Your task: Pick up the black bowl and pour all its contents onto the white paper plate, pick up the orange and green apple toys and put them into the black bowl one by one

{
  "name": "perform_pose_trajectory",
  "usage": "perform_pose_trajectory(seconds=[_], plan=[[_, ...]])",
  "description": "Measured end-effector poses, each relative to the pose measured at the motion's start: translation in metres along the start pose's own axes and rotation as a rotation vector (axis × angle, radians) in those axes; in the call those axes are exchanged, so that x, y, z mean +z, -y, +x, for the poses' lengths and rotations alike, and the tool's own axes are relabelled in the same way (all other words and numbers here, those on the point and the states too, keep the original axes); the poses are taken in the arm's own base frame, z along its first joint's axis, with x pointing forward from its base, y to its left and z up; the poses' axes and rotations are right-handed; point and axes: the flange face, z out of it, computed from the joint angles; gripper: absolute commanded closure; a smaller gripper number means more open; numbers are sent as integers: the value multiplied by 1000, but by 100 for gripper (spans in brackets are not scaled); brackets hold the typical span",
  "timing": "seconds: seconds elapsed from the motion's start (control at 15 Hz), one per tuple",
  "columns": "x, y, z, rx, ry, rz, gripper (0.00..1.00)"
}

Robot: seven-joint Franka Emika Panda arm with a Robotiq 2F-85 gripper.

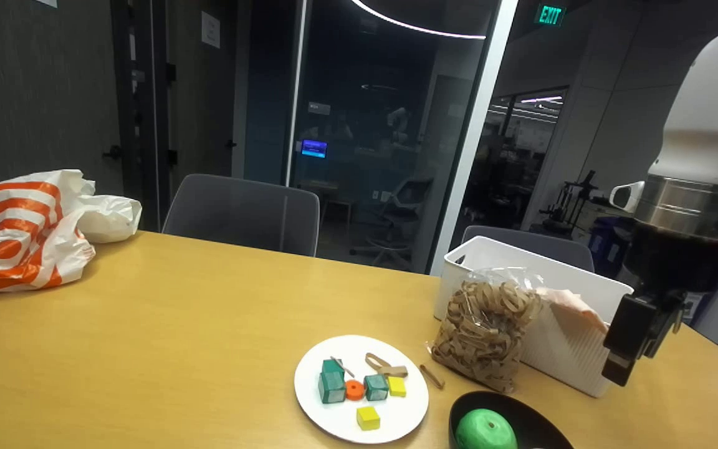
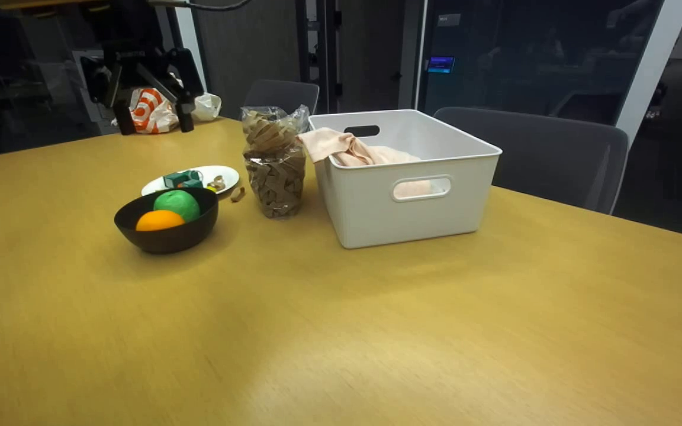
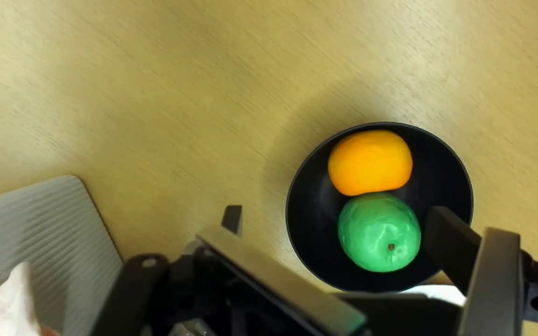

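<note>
The black bowl (image 1: 524, 408) stands upright on the table, also in an exterior view (image 2: 169, 241) and the wrist view (image 3: 315, 214). The green apple toy (image 3: 378, 233) and the orange toy (image 3: 369, 161) lie side by side inside it. They also show in an exterior view, green apple (image 2: 178, 204) and orange (image 2: 159, 220). The white paper plate (image 1: 334, 419) lies beside the bowl and holds yellow pieces (image 1: 368, 418), teal blocks (image 1: 333, 386), an orange ring (image 1: 354, 390) and brown strips (image 1: 387, 368). My gripper (image 2: 154, 123) is open and empty, raised above the table; in the wrist view its fingers (image 3: 334, 228) are wide apart.
A clear bag of brown paper strips (image 1: 487, 333) stands near the plate and bowl. Behind it is a white bin (image 2: 406, 207) with a pinkish cloth (image 2: 364, 151). A loose brown strip (image 1: 432, 376) lies beside the plate. A white-and-orange plastic bag (image 1: 22, 234) lies at the far end.
</note>
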Motion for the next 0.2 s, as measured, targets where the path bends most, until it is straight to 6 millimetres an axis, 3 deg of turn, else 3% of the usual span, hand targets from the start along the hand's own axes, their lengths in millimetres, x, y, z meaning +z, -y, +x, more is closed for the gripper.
perform_pose_trajectory(seconds=[0.2], plan=[[0, 0, 0, 3, 4, 1, 0]])
